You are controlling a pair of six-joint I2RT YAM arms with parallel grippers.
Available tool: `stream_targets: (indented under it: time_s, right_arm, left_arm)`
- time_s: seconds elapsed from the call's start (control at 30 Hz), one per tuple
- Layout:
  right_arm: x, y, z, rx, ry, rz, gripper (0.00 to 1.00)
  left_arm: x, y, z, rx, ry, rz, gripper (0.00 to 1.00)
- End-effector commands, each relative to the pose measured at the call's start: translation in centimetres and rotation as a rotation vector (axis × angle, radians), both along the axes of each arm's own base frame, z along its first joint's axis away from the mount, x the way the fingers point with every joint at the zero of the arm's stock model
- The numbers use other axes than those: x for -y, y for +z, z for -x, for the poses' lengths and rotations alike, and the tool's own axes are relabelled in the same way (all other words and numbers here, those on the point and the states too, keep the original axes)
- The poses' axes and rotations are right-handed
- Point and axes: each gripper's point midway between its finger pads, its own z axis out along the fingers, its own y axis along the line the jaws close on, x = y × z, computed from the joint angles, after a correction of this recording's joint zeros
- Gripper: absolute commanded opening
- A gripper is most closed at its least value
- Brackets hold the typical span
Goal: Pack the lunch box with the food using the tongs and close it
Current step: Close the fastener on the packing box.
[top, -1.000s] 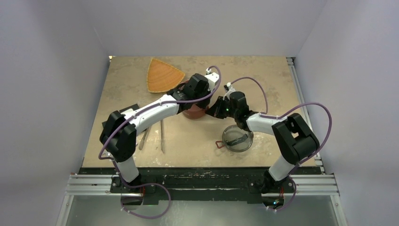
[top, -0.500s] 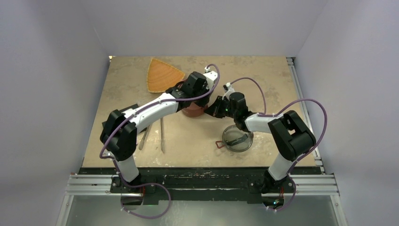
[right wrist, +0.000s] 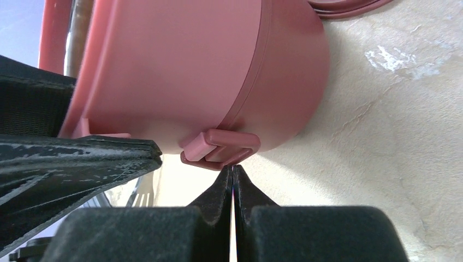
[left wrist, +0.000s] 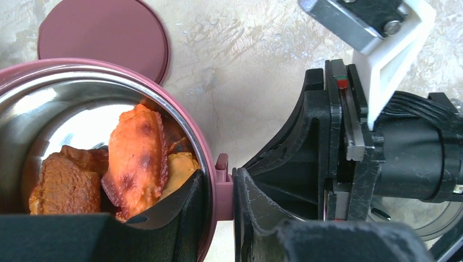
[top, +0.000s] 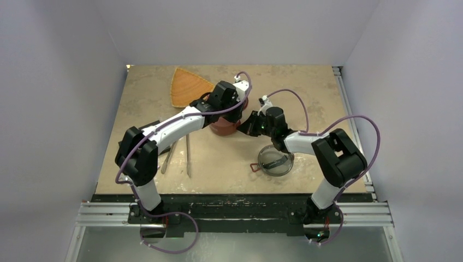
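Note:
The dark-red lunch box (top: 224,129) stands mid-table under my left arm, its two tiers stacked (right wrist: 202,71). The top bowl is open and steel-lined, with orange and brown food (left wrist: 136,158) inside. My left gripper (left wrist: 221,202) is shut on the bowl's rim (left wrist: 210,164), one finger inside and one outside against the side tab. My right gripper (right wrist: 233,170) is shut and empty, its tips touching the underside of the lower handle (right wrist: 221,148). The tongs (top: 188,155) lie on the table left of the box. The smoky clear lid (top: 275,159) lies to the right.
A flat dark-red disc lid (left wrist: 104,33) lies on the table behind the box. An orange fan-shaped tray (top: 188,87) sits at the back. A shorter silvery utensil (top: 166,159) lies left of the tongs. Both grippers crowd the box's right side.
My left wrist has shifted a little left and toward the back over the box. The right gripper has edged slightly toward the box. Both grips look unchanged.

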Motion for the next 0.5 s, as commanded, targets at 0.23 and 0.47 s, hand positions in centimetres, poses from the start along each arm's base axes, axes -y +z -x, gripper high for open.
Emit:
stream_targets:
  time_s: [0.23,0.47]
  right_arm:
    - [4.0,5.8,-0.1,0.124,-0.144,0.152,0.24]
    - [8.4,7.1,1.0,0.096,-0.287,0.276,0.39]
  left_arm:
    - [-2.7,-2.9,1.1,-0.174,0.082,0.024,0.04]
    - [-1.4,-2.2,1.4,-0.207,0.065,0.095,0.14]
